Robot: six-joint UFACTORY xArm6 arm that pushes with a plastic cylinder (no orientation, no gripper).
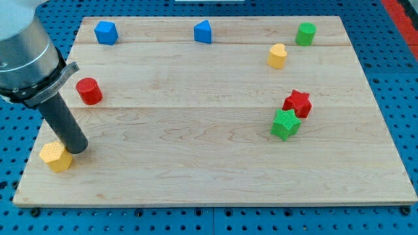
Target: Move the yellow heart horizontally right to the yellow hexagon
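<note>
Yellow hexagon (56,156) at board's lower left; my tip (77,149) just beside it on its right, probably touching, contact hard to tell. No gripper, only a rod. Red cylinder (89,91) above. Blue blocks (105,32) (203,32) along top. Yellow heart (277,56) upper right, green cylinder (305,34) near. Red star (298,103) touches green star (285,124).

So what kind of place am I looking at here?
Probably a robotics lab bench: a wooden board sits on a blue perforated base, with small coloured blocks and my tip beside the yellow hexagon.
</note>
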